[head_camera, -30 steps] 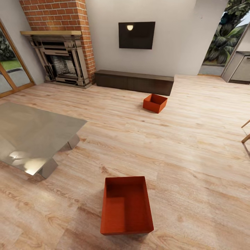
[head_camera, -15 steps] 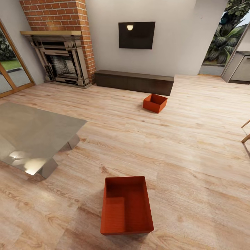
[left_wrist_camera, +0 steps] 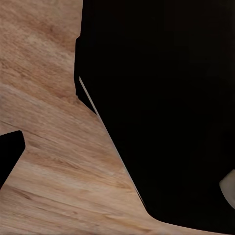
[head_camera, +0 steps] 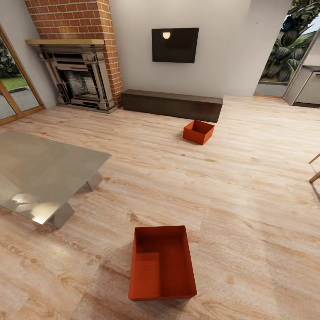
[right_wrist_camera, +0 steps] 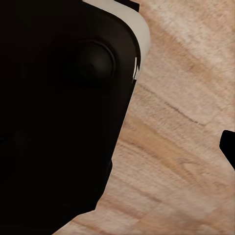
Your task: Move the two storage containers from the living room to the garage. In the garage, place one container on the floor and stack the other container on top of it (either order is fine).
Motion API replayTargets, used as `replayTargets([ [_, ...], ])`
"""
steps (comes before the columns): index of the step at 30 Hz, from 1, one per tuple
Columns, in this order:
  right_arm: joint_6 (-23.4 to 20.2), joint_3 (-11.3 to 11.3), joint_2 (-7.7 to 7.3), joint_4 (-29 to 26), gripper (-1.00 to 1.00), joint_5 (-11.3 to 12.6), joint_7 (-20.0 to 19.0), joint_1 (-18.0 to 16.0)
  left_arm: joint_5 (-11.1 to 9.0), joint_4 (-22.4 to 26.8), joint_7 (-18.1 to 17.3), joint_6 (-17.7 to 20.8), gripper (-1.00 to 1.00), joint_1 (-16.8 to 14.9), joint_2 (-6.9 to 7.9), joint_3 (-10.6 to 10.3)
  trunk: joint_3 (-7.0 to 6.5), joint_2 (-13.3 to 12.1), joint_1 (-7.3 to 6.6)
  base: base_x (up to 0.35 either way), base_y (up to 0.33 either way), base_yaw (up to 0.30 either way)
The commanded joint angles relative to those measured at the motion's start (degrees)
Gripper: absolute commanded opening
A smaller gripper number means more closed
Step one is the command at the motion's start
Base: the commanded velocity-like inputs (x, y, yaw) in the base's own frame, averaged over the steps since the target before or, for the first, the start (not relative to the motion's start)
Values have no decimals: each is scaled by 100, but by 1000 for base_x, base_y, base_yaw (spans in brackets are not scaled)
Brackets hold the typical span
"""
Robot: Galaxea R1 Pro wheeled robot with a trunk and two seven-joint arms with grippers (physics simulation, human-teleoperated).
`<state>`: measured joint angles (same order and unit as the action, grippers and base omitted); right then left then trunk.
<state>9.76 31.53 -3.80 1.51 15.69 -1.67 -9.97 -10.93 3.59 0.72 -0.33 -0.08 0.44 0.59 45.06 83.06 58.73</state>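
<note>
near bin [head_camera: 162, 262] on wood floor [head_camera: 249, 186], within my reach for pickup | far bin [head_camera: 198, 132] by cabinet [head_camera: 171, 104] | my grippers: grip state unreadable, arms tucked

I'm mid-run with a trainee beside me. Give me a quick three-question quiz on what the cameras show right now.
1. True or false: both storage containers stand on the wood-plank floor, apart from each other.
2. Which is closest to the far container? A) fireplace B) low dark cabinet C) metal table
3. Fill in: the near container is open-topped and holds ____.

Key: 1 true; 2 B; 3 nothing.
</note>
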Motion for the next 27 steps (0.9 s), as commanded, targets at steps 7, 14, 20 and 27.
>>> replayTargets([
  [7, 28, 46, 5, 16, 100, 57, -16, -5, -32, 2, 7, -2, 100, -1, -1, 2, 4, 2, 0, 0, 0, 0],
  [14, -410, 104, -47, -1684, 100, 37, 491, 6, 36, 1878, 86, 340, 100, -2, 94, -40, 4, 2, 0, 0, 0, 0],
  [20, -1317, 91, 3, -2544, 100, 375, 960, -813, 49, 3192, 112, 1897, 100, -721, 107, -42, 4, 2, 0, 0, 0, 0],
  [27, -1362, 92, 104, -2086, 100, 899, 1185, -2282, 55, 2261, 121, 2036, 100, -2626, -63, -79, 4, 2, 0, 0, 0, 0],
])
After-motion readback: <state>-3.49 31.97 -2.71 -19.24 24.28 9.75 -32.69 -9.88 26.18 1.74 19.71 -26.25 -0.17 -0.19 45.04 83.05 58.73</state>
